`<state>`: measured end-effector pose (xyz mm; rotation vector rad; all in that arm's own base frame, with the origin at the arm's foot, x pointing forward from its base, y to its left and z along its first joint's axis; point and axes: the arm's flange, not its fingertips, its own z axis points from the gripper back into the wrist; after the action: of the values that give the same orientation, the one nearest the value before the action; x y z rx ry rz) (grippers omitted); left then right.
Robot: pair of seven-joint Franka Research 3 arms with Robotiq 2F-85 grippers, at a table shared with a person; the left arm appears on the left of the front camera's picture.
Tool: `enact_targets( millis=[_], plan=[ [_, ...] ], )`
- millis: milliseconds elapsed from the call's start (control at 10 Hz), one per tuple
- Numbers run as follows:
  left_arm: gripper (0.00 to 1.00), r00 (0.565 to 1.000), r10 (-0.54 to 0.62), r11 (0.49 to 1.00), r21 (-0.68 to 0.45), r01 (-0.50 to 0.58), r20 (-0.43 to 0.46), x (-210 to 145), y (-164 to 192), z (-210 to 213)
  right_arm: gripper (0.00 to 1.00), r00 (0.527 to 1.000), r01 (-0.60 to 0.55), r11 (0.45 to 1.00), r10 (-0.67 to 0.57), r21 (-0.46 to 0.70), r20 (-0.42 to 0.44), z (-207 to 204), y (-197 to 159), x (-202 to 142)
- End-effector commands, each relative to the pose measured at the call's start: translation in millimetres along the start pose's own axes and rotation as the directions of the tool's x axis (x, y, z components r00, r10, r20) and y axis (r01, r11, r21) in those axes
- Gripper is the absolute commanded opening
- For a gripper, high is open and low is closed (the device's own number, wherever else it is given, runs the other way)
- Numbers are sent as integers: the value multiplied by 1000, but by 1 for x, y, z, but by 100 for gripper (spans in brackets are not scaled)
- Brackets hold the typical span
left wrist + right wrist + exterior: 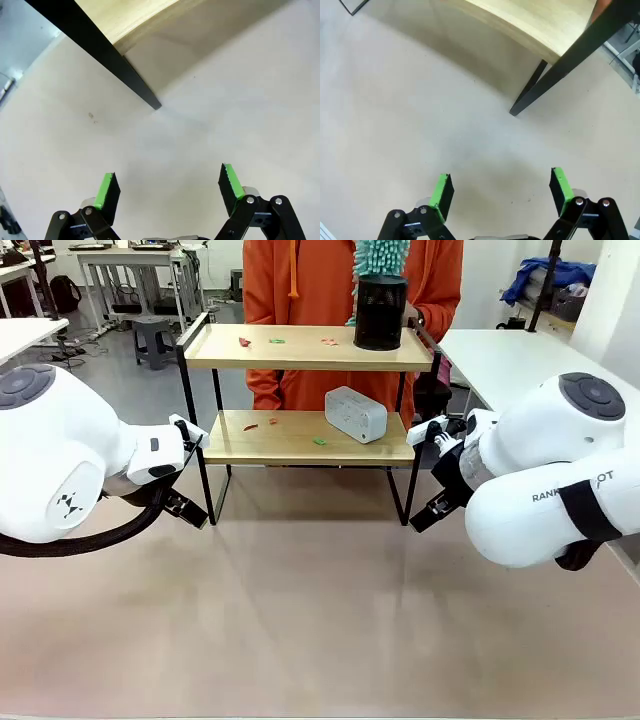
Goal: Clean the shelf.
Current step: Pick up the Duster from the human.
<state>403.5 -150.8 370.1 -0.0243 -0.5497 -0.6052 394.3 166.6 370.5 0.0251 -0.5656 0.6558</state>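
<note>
The shelf (300, 436) stands at the middle of the table's far half, with a person in an orange top right behind it. Small red and green scraps (275, 339) lie on its top board, more scraps (320, 441) on the lower board. My left gripper (170, 187) is open and empty, low over the table near the shelf's front left leg (125, 72). My right gripper (502, 192) is also open and empty, close to the front right leg (547, 82). In the front view the left gripper (188, 510) and right gripper (430, 513) flank the shelf.
A black mesh cup (380, 312) holding a teal duster (381, 257) stands on the top board at the right. A white box (356, 413) lies on the lower board. The beige table (320, 620) stretches bare in front. White tables stand at both sides.
</note>
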Motion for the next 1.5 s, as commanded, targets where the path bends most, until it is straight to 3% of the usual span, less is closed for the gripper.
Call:
enact_targets(
  millis=[0,1100,1200,1300,1400],
  plan=[
    [100,1000,0,1000,0,0,0,0,0,0,100,1000,0,1000,0,0,0,0,0,0],
    [100,1000,1,1000,0,-1,0,0,0,0,100,1000,-1,1000,1,0,0,0,0,0],
    [100,993,-65,995,-78,57,-100,1,-1,23,100,981,-7,999,15,40,-191,23,-1,-4],
    [100,987,-91,962,-267,54,-129,-6,-1,57,100,970,83,992,-58,99,-237,61,-4,-14],
    [100,983,-24,945,-325,-37,-181,-15,7,93,100,946,285,957,-271,54,-178,99,-18,-30]
  ],
)
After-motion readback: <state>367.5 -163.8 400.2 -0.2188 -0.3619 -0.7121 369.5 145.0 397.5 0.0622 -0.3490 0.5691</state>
